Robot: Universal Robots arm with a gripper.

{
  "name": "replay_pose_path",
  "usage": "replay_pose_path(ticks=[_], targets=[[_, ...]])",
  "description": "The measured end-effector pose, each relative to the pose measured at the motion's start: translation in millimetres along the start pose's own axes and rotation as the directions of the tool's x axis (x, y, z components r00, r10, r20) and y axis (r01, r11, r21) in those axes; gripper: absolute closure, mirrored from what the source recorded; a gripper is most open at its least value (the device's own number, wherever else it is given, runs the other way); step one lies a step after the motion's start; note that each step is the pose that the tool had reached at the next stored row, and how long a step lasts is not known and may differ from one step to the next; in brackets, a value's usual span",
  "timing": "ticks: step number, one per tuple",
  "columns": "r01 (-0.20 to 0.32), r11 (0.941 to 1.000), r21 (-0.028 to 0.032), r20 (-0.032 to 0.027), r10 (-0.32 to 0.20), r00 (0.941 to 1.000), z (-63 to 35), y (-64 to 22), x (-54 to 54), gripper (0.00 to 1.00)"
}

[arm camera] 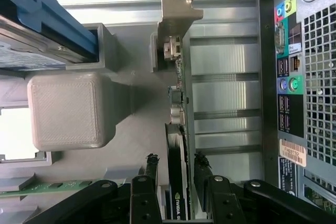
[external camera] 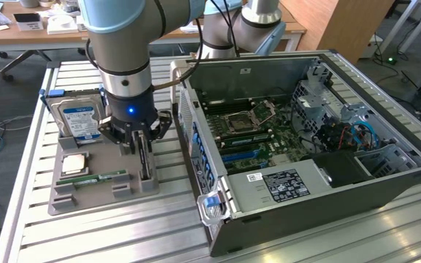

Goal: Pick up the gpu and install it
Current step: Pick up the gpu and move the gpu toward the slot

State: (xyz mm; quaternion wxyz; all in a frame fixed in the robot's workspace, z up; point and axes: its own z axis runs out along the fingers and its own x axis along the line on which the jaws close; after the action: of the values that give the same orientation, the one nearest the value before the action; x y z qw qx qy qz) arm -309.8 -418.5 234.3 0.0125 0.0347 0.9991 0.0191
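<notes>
**Step in hand:** grasping the gpu point(arm camera: 177, 182). The jaws stand apart, one fingertip point(arm camera: 151, 169) on each side of the card's upper edge, with a sliver of gap on both sides. Nothing is clamped.

**Location:** the gpu stands on edge in a slot of the grey fixture point(external camera: 101, 159), on the side nearest the computer case point(external camera: 320, 213). The fixture sits on the slatted bench point(external camera: 123, 235), toward the edge at the exterior view's left.

**Orientation:** the long axis is level, parallel to the case's rear panel, running from the far bench edge toward the near one. Faces vertical, thin edge up. The metal bracket point(arm camera: 176, 9) end points toward the hard drive point(external camera: 79, 118) end of the fixture (read from the wrist view).

**Judgement, doing it well:**
- Keep the card centred between the jaws so both sides meet it together and it is not levered sideways in its slot.
- Grip the board body, clear of the bracket.
- Hold the wrist square to the long axis.
</notes>
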Motion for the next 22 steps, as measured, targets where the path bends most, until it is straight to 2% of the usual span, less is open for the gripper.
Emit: replay_pose_path(ticks=[7, 22], targets=[[0.000, 1.0000, -0.0006, -0.0002, 0.000, 1.0000, 2.2, 5.3, 0.3, 0.58], [0.004, 1.0000, -0.0009, -0.0002, -0.004, 1.0000, 5.3, 5.9, 0.4, 0.58]])
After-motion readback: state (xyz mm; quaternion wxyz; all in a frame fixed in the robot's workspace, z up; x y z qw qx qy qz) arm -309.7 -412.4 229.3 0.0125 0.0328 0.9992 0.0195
